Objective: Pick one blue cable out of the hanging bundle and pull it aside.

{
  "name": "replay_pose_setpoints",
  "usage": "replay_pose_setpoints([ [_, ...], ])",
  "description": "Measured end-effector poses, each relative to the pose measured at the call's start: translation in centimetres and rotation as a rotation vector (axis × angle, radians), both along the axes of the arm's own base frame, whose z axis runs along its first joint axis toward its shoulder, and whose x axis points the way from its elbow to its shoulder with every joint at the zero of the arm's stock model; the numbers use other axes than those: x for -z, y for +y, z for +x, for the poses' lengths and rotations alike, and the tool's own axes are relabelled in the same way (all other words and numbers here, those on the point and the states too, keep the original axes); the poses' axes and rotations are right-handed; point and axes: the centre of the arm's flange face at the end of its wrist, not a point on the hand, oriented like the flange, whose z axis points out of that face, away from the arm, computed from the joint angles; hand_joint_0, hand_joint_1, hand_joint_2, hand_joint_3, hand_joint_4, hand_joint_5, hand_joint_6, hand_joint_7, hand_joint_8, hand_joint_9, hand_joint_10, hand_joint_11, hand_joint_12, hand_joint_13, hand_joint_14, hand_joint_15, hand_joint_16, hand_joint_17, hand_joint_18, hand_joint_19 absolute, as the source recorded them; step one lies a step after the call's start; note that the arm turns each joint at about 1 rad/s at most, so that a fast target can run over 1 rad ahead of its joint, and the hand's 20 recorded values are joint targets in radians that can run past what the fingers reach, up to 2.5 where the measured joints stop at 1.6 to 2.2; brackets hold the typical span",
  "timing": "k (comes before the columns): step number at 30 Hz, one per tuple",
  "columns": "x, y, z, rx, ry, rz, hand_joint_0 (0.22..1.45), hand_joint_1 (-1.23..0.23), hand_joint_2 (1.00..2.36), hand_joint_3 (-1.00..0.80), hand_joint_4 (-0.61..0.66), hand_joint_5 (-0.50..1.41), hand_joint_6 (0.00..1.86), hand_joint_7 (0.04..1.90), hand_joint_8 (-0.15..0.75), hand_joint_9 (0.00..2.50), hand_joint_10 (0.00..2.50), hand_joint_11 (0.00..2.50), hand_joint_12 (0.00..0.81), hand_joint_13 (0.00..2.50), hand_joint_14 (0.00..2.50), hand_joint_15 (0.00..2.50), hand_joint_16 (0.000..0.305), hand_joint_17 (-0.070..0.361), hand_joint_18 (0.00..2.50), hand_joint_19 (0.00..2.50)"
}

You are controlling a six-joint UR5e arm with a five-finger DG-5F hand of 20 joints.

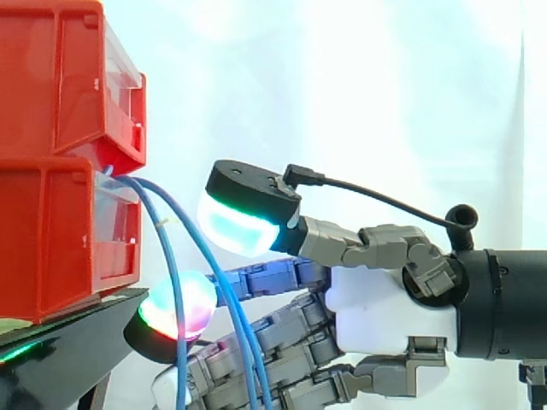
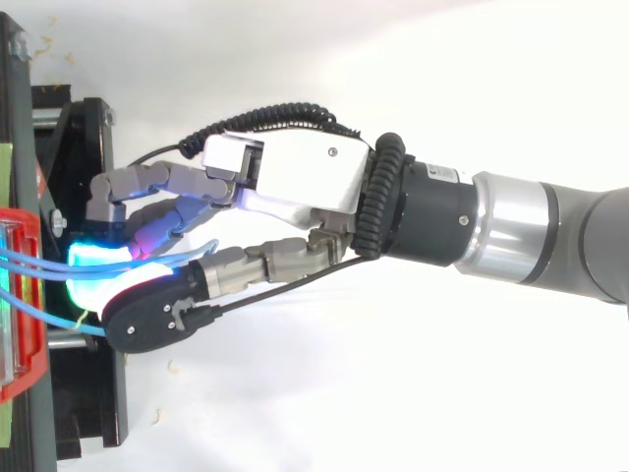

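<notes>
Arm (image 2: 531, 231) comes in level from the rt, facing the bins (image 1: 51, 128) (two red ones, stacked) on a black stand (image 1: 68, 342). White curtain (image 1: 385, 85) behind.

Hand (image 1: 389, 307) is just rt of the bins, reaching twd them. Fingers are fairly straight and the thumb is spread up and apart from them, so it's released, not clamped on anything. Thumb pad (image 1: 244, 226) (cyan-green glow) is rt of the lower bin's front, near its top. A finger pad (image 1: 175, 307) (red/green/magenta) is lower, off the lower bin's bottom corner, level with the stand's rt end.

Blue cables (image 1: 137, 182) leave the bins' front at the seam betw. upper and lower bin, arc out rt, then drop. Long axis is mostly vertical, leaning away from the bins lower down, and they run off the side view's bottom edge. They pass under the thumb pad and across the fingers. One crosses the finger pad; can't tell if it touches. From above they run from the bins twd the gap betw. thumb and fingers.
</notes>
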Motion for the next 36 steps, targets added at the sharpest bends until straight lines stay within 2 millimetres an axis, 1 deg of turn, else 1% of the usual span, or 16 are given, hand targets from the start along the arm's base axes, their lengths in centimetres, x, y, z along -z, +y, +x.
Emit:
replay_pose_setpoints([
  [5, -0.2, 0.3, 0.0, -0.001, 0.003, -0.001, 0.54, -0.58, 1.01, -0.40, 0.20, -0.09, 0.50, 1.37, 0.318, 0.78, 0.01, 0.25, 0.350, 0.53, 0.01, 0.26, 0.054, 0.122, 0.45, 0.35],
  [10, -0.4, 0.3, 0.1, -0.005, 0.002, 0.001, 0.55, -0.58, 1.01, -0.39, 0.21, -0.10, 0.54, 1.31, 0.318, 0.78, 0.01, 0.25, 0.349, 0.54, 0.01, 0.27, 0.054, 0.121, 0.45, 0.35],
  [11, -0.4, 0.3, 0.1, -0.005, 0.001, 0.001, 0.55, -0.58, 1.01, -0.39, 0.20, -0.10, 0.54, 1.33, 0.317, 0.79, 0.01, 0.25, 0.349, 0.54, 0.01, 0.27, 0.054, 0.121, 0.45, 0.34],
  [18, -0.9, -0.1, 0.0, -0.007, 0.007, 0.001, 0.55, -0.58, 1.01, -0.40, 0.20, -0.12, 0.57, 1.27, 0.317, 0.79, 0.01, 0.26, 0.349, 0.54, 0.01, 0.27, 0.054, 0.120, 0.46, 0.35],
  [23, -2.0, -0.5, -0.7, -0.006, 0.043, -0.001, 0.54, -0.56, 1.01, -0.41, 0.21, -0.12, 0.58, 1.25, 0.319, 0.79, 0.01, 0.26, 0.350, 0.54, 0.01, 0.27, 0.054, 0.122, 0.46, 0.35],
  [29, -2.5, -1.0, -1.4, 0.000, 0.088, -0.006, 0.53, -0.53, 1.01, -0.43, 0.22, -0.12, 0.58, 1.25, 0.326, 0.79, 0.01, 0.26, 0.357, 0.55, 0.01, 0.27, 0.055, 0.123, 0.47, 0.36],
  [34, -2.5, -1.5, -1.6, 0.004, 0.106, -0.008, 0.55, -0.54, 1.01, -0.39, 0.21, -0.12, 0.65, 1.18, 0.323, 0.80, 0.01, 0.28, 0.351, 0.56, 0.01, 0.27, 0.053, 0.119, 0.47, 0.35],
  [36, -2.5, -1.7, -1.7, 0.002, 0.109, -0.008, 0.57, -0.58, 1.01, -0.35, 0.18, -0.16, 0.75, 1.08, 0.321, 0.80, 0.01, 0.31, 0.348, 0.56, 0.01, 0.28, 0.052, 0.117, 0.48, 0.35],
])
